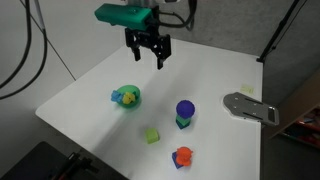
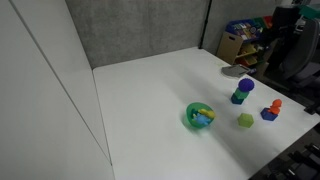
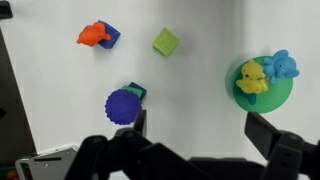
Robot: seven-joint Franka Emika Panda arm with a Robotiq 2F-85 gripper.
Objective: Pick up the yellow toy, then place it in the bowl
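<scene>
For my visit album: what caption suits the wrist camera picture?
Open gripper hovers over a white table; the yellow toy lies in the bowl beside a blue toy.

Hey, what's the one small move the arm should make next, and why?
Probably just lift clear and stop. The yellow toy already seems to sit inside the bowl beside a blue toy, and the gripper hangs open and empty above the table.
</scene>
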